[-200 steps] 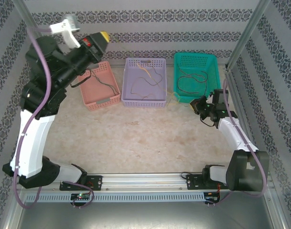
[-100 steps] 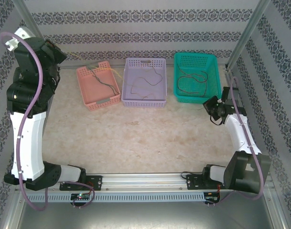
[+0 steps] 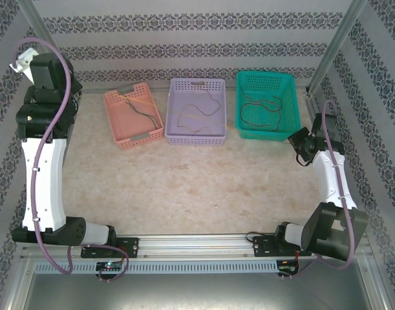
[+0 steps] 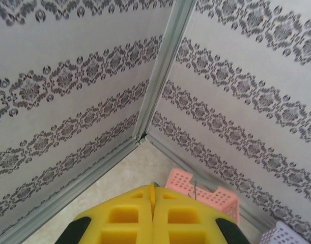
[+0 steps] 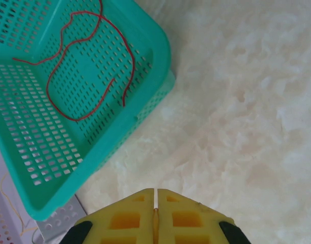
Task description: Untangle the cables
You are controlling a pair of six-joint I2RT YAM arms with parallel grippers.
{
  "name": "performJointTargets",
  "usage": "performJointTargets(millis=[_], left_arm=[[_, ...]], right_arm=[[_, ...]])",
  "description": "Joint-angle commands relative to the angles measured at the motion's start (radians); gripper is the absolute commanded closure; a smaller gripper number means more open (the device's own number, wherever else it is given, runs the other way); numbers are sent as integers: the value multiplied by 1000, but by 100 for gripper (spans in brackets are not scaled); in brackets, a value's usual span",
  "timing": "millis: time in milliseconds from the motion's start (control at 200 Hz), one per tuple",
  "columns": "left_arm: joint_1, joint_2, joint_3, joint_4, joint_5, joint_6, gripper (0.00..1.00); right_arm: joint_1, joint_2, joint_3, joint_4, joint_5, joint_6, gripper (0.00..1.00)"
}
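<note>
While the right gripper (image 5: 155,194) sits closed on a yellow cable, red cable (image 5: 133,61) lies in basket (image 5: 163,51) beyond.

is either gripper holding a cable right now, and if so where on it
A yellow cable is held. The left gripper and the right gripper are both shut on it; the red cable lies loose in the green basket.

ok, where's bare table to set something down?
Bare: the table from the baskets to the arm bases, plus the strip left of the pink basket. Crowded: back row, lilac basket and teal basket close beside it, cables inside; right gripper by the teal basket's near corner.
</note>
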Motion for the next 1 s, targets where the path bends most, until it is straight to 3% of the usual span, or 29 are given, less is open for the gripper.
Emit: performJointTargets(millis=[0,145,380,659,799,999], left_arm=[[17,3,-53,15,109,21,100],[-23,28,-159,49,442,-14,100],[-236,35,-337,164,540,-61,100],[-351,316,-79,228,674,-144,100],[-388,483,77,172,689,-118,100],[-444,607,64,201,700,-109,100]], right_arm=[[51,0,88,52,49,-9,100],[185,83,320,76,31,-85,100],[340,374,843,101,-140,-167,100],[443,776,1455,-15,-203,-190,100],[459,883,1557,-13,-203,-177,100],[496,948,1524,-9,-233,-218,100]])
